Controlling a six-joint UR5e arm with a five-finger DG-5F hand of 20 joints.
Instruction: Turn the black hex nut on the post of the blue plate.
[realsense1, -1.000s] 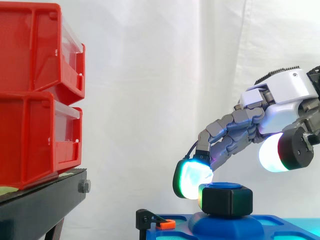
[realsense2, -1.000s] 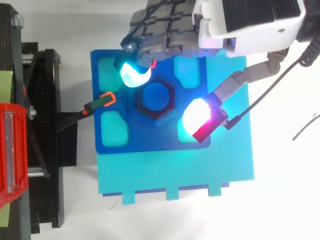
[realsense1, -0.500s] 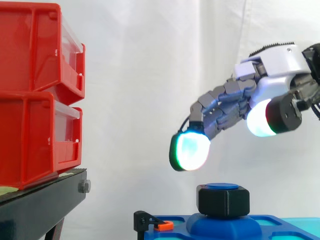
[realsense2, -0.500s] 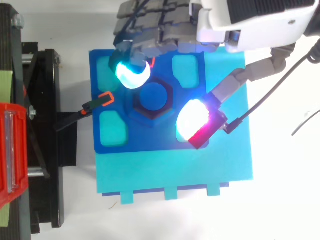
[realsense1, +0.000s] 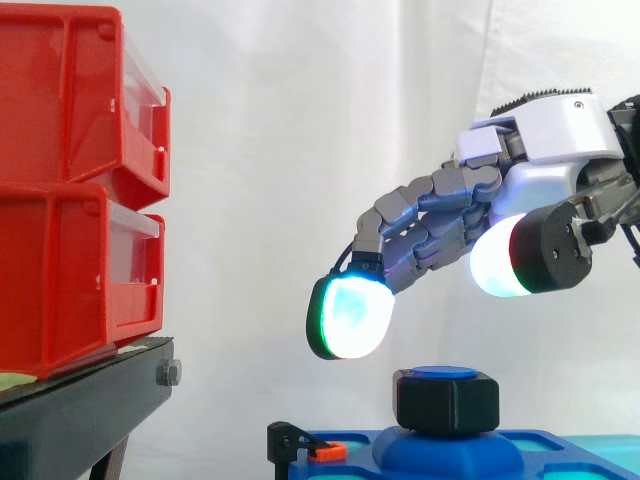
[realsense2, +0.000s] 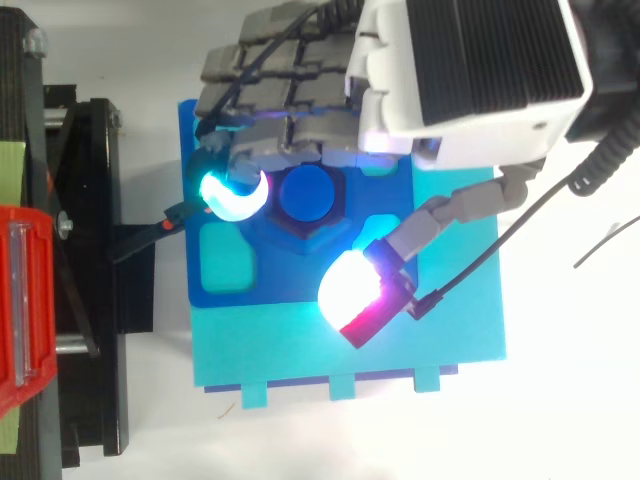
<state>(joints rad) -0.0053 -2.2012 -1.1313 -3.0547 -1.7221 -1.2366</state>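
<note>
The black hex nut (realsense1: 446, 401) sits on the blue post (realsense2: 308, 195) in the middle of the blue plate (realsense2: 300, 285). My hand (realsense1: 545, 140) hovers above it, clear of the nut, with fingers stretched out and slightly bent and nothing between them. In the side view the glowing fingertips (realsense1: 348, 317) hang above and left of the nut; the thumb pad (realsense1: 500, 266) hangs above and right. From above, my hand (realsense2: 460, 80) covers the plate's far part, and the thumb pad (realsense2: 350, 290) is near the plate's front edge.
Two red bins (realsense1: 75, 190) stack on a black stand (realsense1: 70, 410) at the left. A black clamp with an orange tip (realsense2: 185, 210) grips the plate's left edge. The plate rests on a cyan base (realsense2: 350, 350).
My hand rose a little, then shifted left and forward over the plate. Its fingertips now hang a little higher, to the left of the nut.
</note>
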